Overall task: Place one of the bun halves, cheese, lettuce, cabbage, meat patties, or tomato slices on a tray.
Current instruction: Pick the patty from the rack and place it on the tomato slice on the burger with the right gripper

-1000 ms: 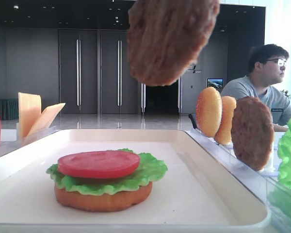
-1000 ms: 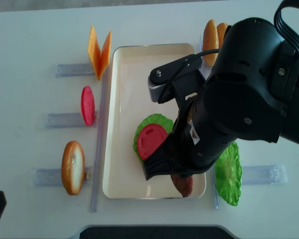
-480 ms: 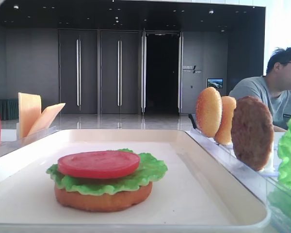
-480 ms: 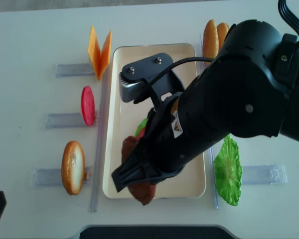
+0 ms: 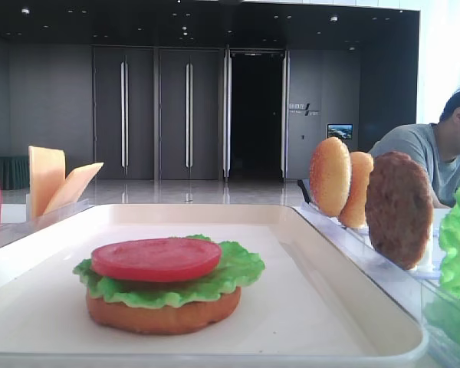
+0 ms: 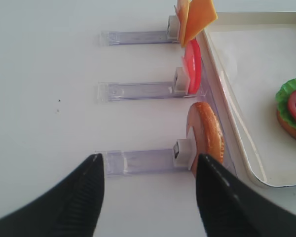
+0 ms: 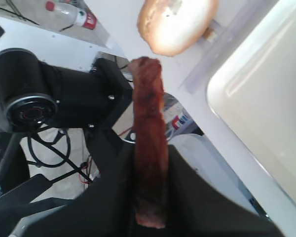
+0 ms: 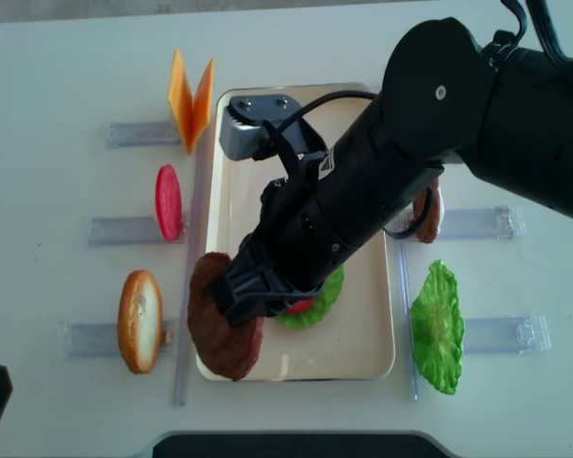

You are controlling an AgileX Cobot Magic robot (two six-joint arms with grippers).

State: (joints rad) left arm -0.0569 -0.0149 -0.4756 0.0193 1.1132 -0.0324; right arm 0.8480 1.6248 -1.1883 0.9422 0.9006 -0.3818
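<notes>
One big cream tray (image 8: 220, 367) carries the stack: bun half (image 5: 163, 313), lettuce (image 5: 238, 270), tomato slice (image 5: 156, 257). Over its near-left corner the right gripper (image 7: 150, 197) clamps a meat patty (image 8: 222, 329) by the rim; it looks stiff, light, grainy. The left gripper (image 6: 150, 190) gapes, probably idle.

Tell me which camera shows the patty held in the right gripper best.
The overhead realsense view: the held patty shows nearly its whole round face, hanging over the tray's left front rim. The right wrist view shows this patty only edge-on, clamped in the right gripper. The low front view and left wrist view miss it.
</notes>
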